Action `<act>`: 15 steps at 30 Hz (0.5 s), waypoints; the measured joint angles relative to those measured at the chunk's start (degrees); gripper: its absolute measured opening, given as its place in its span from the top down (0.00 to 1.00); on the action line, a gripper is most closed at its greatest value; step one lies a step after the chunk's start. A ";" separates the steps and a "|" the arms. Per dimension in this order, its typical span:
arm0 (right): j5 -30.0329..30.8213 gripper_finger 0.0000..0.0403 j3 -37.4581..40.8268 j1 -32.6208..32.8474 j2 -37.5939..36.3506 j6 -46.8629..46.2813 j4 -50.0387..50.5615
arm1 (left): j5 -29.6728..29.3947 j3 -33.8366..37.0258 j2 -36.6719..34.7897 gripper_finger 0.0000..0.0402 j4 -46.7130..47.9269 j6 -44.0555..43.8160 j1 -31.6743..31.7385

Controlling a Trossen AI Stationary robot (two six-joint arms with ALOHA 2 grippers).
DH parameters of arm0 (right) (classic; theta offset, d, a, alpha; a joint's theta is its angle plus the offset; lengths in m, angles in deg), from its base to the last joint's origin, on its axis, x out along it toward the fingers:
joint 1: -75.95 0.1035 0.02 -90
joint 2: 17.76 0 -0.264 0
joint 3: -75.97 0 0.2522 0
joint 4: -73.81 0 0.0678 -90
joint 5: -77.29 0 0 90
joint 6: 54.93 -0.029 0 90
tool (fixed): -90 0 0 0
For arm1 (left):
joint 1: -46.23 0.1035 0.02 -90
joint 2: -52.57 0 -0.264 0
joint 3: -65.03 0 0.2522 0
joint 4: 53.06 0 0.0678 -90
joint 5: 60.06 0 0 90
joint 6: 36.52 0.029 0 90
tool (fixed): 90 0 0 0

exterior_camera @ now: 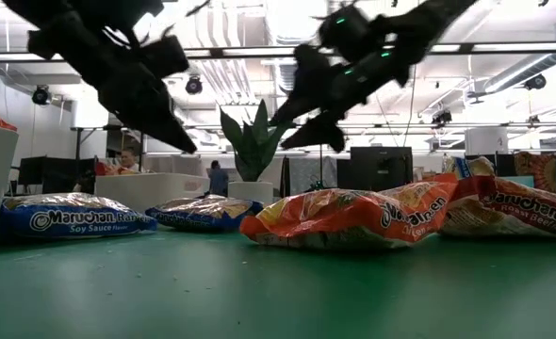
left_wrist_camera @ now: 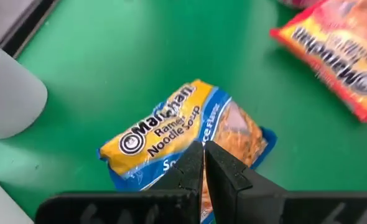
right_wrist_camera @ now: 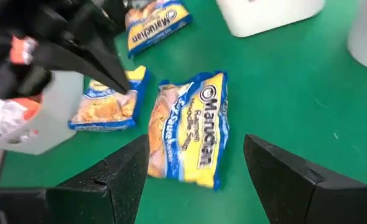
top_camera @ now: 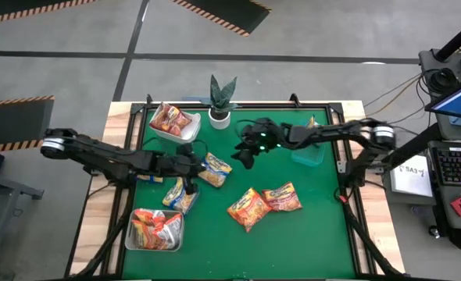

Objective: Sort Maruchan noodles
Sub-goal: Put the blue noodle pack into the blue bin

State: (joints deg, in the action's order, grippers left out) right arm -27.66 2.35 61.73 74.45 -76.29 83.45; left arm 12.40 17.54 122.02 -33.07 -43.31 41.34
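The right gripper (top_camera: pixel 244 153) hangs with its fingers spread wide above a blue-and-yellow noodle packet (top_camera: pixel 215 169) lying flat on the green mat (top_camera: pixel 293 242), holding nothing. The left gripper (top_camera: pixel 191 163) hovers just beside that same packet with its fingers pressed together and empty. Two more blue-and-yellow packets (top_camera: pixel 180 195) lie near the left arm, two orange-red packets (top_camera: pixel 264 204) sit mid-mat, and further packets fill the white tray (top_camera: pixel 168 125) at the back and the tray (top_camera: pixel 155 230) at the front left.
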 joint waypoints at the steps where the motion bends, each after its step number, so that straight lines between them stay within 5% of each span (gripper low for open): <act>1: -0.29 0.38 -2.27 -0.21 1.91 1.34 2.06 | 0.02 0.63 -1.06 1.00 -0.65 -0.38 -0.05; 15: -0.68 0.38 -28.40 -1.10 24.26 12.98 24.21 | 0.15 7.14 -3.24 1.00 -4.53 -7.31 -0.35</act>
State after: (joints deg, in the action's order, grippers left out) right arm -28.34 -26.05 60.64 98.71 -63.30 107.66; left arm 12.56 24.68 118.78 -37.59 -50.62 40.99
